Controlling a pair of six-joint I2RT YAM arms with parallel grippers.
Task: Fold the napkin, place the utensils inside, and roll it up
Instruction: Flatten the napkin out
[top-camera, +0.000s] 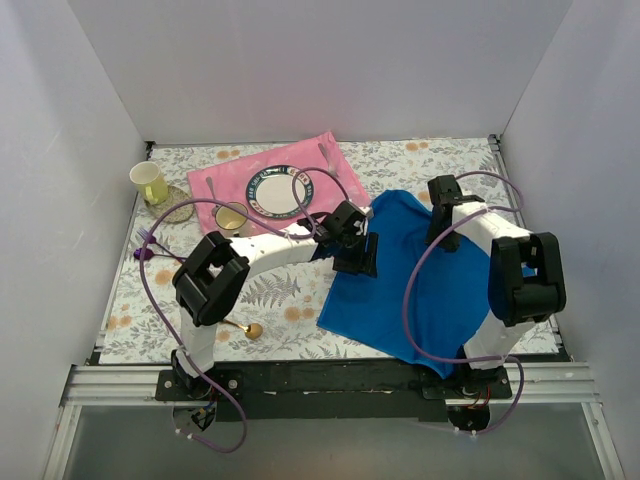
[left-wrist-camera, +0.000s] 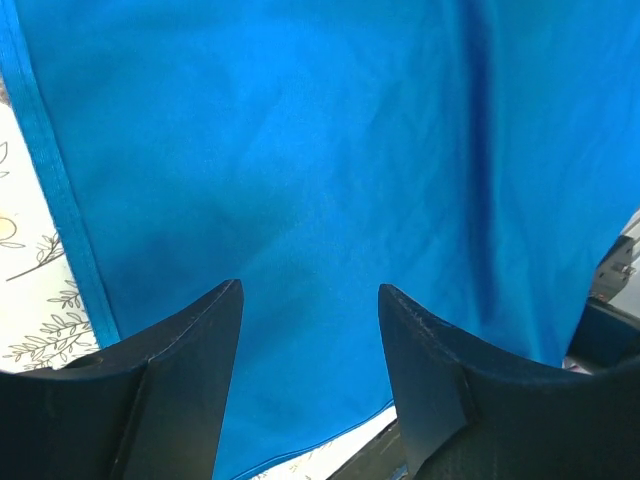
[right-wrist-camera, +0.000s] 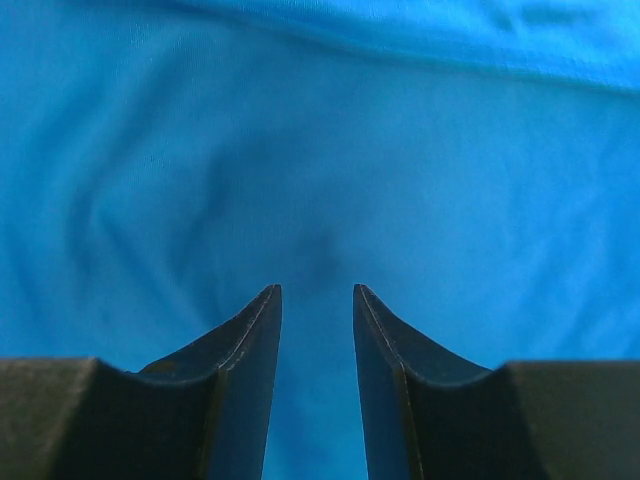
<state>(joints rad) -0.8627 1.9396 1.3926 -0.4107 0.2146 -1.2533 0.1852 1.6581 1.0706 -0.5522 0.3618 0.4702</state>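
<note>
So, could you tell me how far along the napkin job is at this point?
Done: little; the napkin lies spread and rumpled, no clean fold visible. In hand: the left gripper and right gripper hang open over it, holding nothing. Left: folding, putting in the spoon, which lies apart to its left, and rolling.

The soft cloth napkin (left-wrist-camera: 300, 150) under the black left hand (left-wrist-camera: 310, 292) is plain royal blue. Beside that hand the tabletop (top-camera: 280, 295) is white, printed with grey-green fern leaves and small orange blossoms. Beyond the hand lie a glossy pink placemat (top-camera: 215, 185) and a round white plate (top-camera: 278, 192) with a dark patterned rim. The right hand (right-wrist-camera: 317, 292) is black too. The slim spoon (top-camera: 250, 329) has a gold bowl.
</note>
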